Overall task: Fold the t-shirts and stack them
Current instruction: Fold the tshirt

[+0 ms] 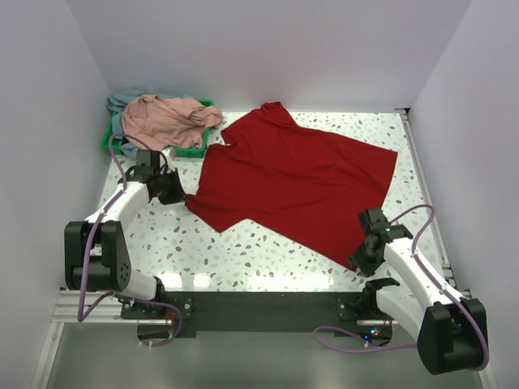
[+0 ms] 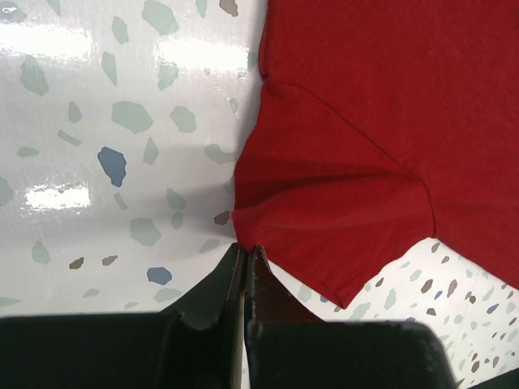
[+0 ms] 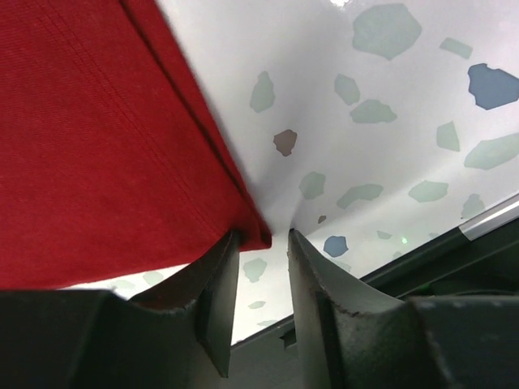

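At the far 10 o'clock corner of the table [image 1: 243,255], a green tray [image 1: 193,151] is seen. It is filled with two bunched-up shirts. The dusty pink t-shirt [image 1: 166,117] is heaped at the front, and the grey-blue t-shirt [image 1: 122,101] is tucked behind it.

The red t-shirt [image 1: 296,182] is spread flat in the middle of the table and is not folded. Its nearest corner, at 5 o'clock, is met by the right gripper [image 3: 263,239]. A sleeve at 9 o'clock is met by the left gripper [image 2: 246,250]. The collar is turned toward 11 o'clock.

The claws can be read best from the wrist cameras. The left claw is pinched tight on the tip of the sleeve, and small wrinkles are seen in the cloth there. The right claw is held apart, with the hem corner between its fingers but not squeezed. The tray is shown only from above.
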